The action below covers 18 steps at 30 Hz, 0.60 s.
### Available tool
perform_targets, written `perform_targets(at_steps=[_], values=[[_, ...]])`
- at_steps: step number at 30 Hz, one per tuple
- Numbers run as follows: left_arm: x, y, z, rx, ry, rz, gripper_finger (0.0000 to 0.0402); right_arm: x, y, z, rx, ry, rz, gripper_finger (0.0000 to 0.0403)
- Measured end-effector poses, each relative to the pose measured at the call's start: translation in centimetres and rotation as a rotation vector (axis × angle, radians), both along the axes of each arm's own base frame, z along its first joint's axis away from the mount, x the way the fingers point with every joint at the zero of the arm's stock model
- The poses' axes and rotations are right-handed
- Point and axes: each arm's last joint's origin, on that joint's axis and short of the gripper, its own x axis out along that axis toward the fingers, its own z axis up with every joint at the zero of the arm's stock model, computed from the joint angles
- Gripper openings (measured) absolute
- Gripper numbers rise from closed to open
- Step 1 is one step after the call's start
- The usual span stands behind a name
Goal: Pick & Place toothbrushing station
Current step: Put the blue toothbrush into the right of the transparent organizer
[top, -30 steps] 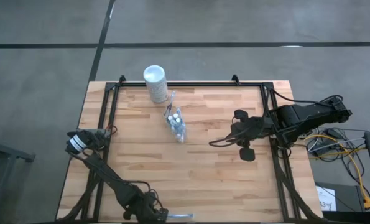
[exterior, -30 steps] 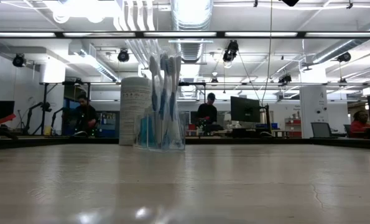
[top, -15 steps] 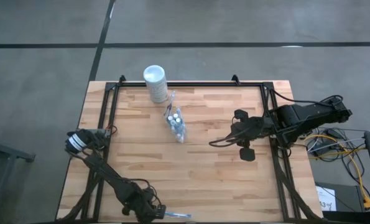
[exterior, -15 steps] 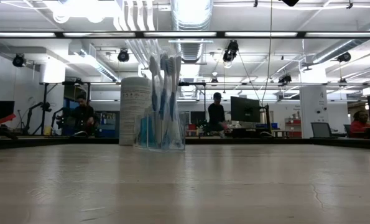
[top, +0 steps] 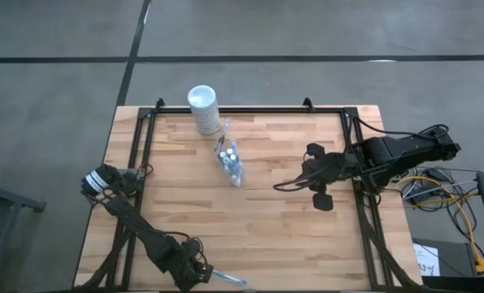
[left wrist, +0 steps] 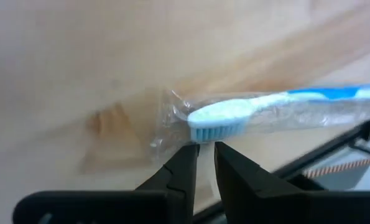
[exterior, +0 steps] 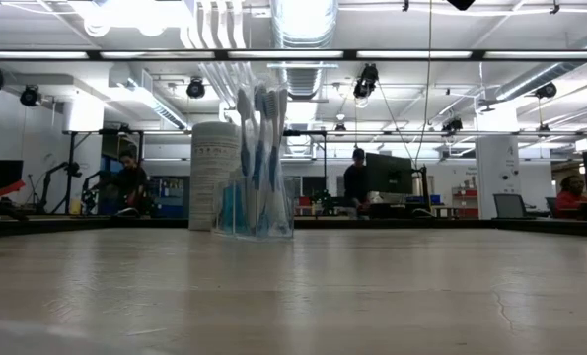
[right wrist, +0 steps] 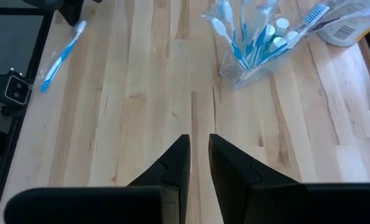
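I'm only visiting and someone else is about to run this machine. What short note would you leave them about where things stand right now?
Left tool: low at the near table edge, fingers nearly shut around the wrapper end of a wrapped toothbrush lying there; not lifted.
Right tool: waiting over the table's right side, fingers nearly shut, empty.
Toothbrushing station: clear holder with brushes upright, mid-table towards the far edge, near the white cylinder. No tool touches it.
Done: nothing visible on the station.
Left: pick and place the station.

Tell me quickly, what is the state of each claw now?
Left claw: nearly shut, holding the wrapper end of the wrapped toothbrush on the table's near edge.
Right claw: nearly shut, holding nothing, above bare wood.
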Motion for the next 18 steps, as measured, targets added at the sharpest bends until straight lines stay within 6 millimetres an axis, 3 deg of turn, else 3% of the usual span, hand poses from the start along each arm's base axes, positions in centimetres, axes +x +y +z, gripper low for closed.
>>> perform_targets(at_steps=[18], values=[[0.0,3.4,0.9,0.33,-0.064,0.141,0.0065,0.0,0.0,0.0,0.006,-0.002,-0.006,0.0054]])
